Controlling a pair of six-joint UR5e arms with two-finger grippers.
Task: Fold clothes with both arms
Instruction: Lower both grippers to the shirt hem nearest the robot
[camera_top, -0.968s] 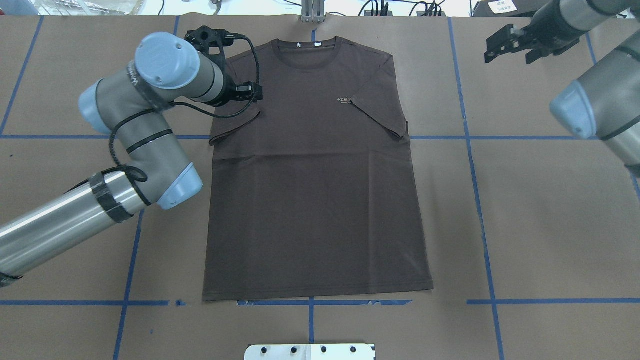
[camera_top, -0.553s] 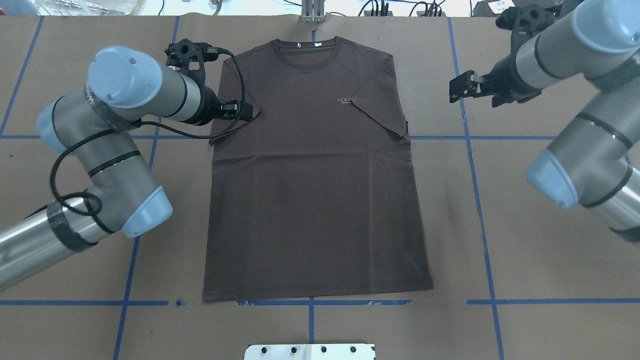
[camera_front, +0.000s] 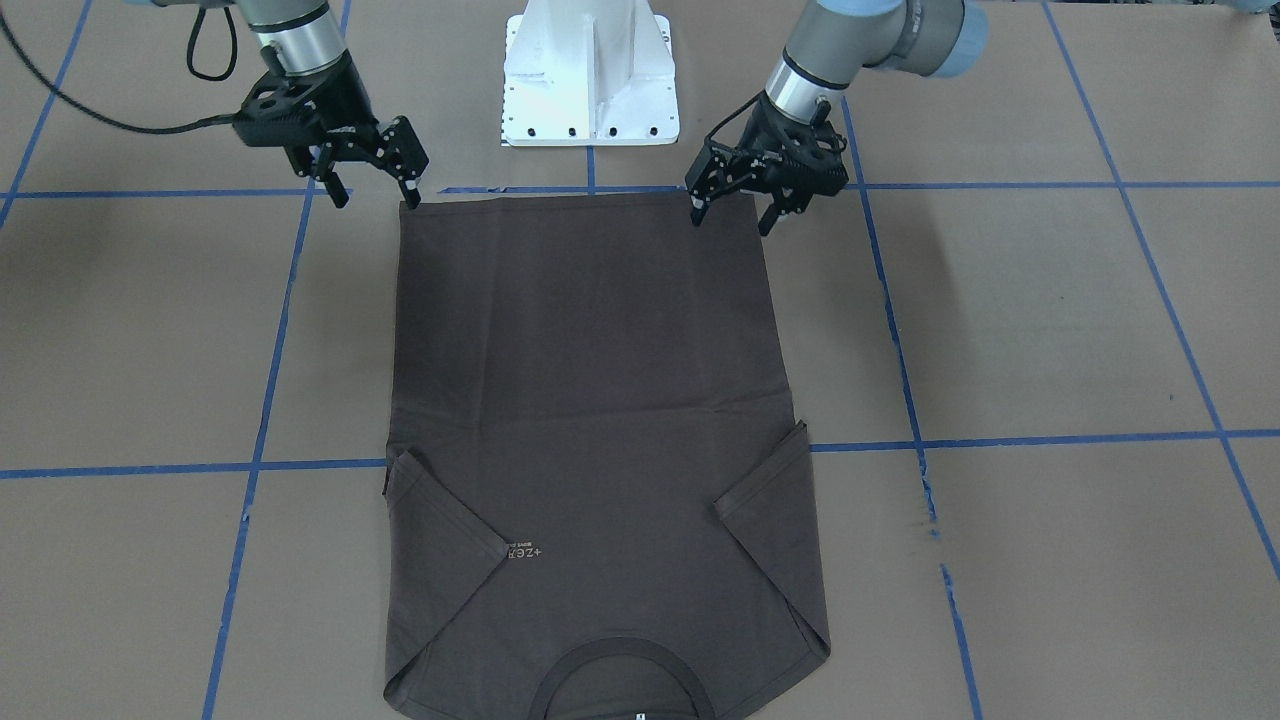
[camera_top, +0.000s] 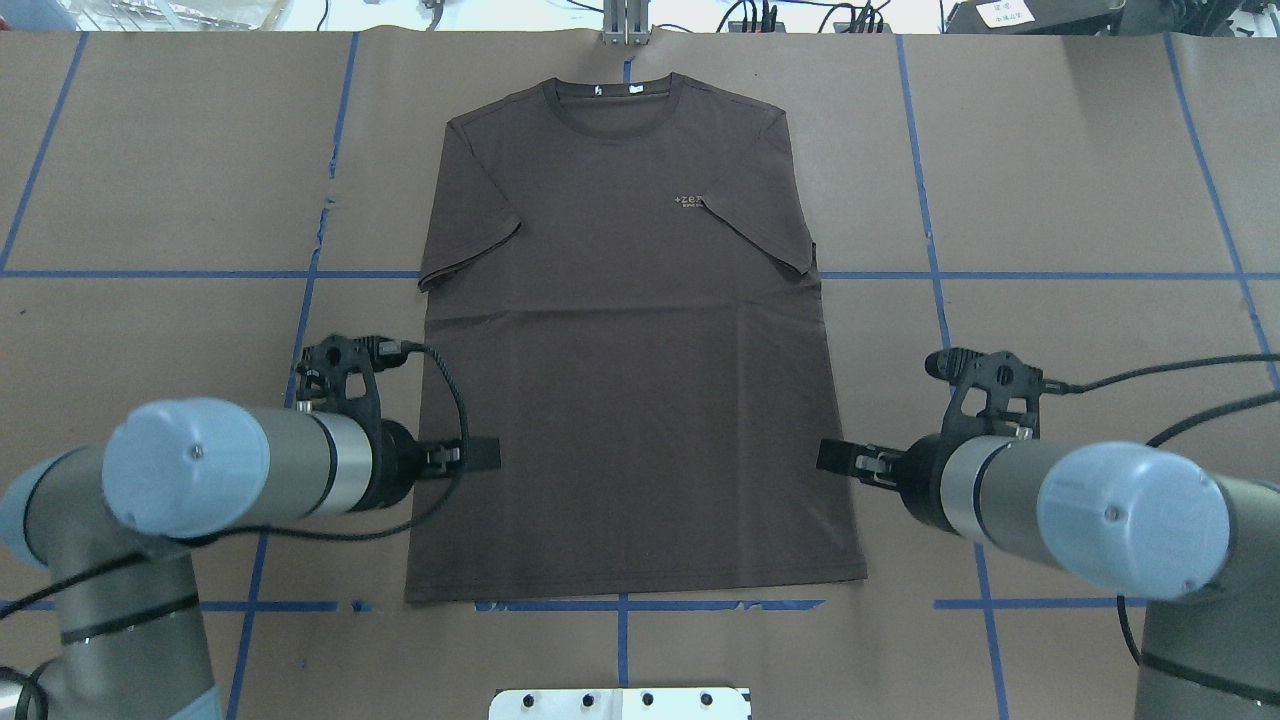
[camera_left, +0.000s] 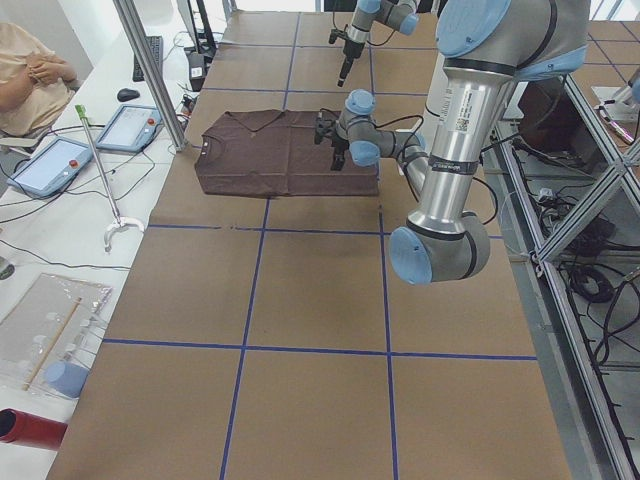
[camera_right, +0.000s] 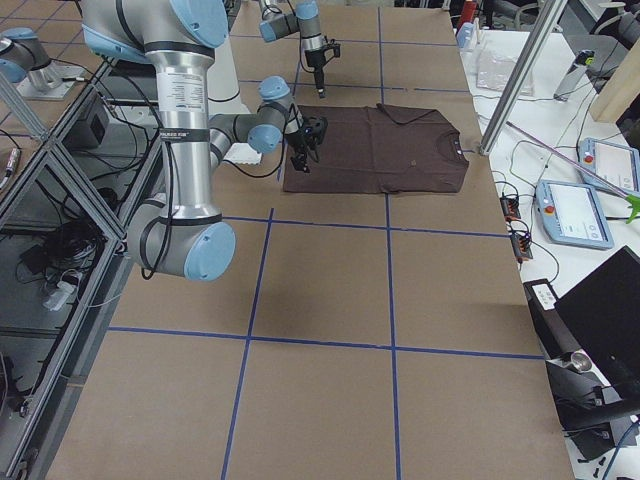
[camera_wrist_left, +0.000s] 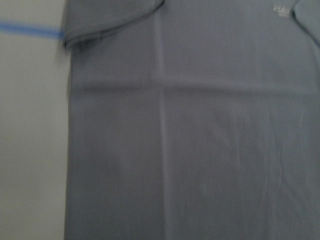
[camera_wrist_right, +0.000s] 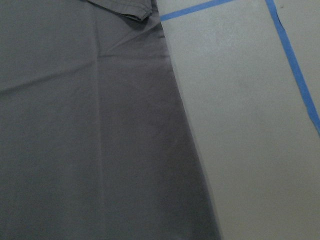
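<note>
LIGHT: bright, even, diffuse | SHADOWS: soft, on surface (camera_front: 1050, 330) beside T-shirt (camera_front: 590, 400) hem | WRIST VIEWS: blurred, blue-grey cast | OVERHEAD: overexposed strip beyond T-shirt collar

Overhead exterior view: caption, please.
Left gripper and right gripper, open, near hem corners of the flat T-shirt, sleeves folded in.

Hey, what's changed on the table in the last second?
Both arms swung back from the collar end toward the robot. The left pincer left the sleeve, and the right pincer came in from the far right corner. Each is now open by a hem corner of the shirt. Nothing was gripped or released. The shirt lies flat as before, sleeves folded in.
</note>
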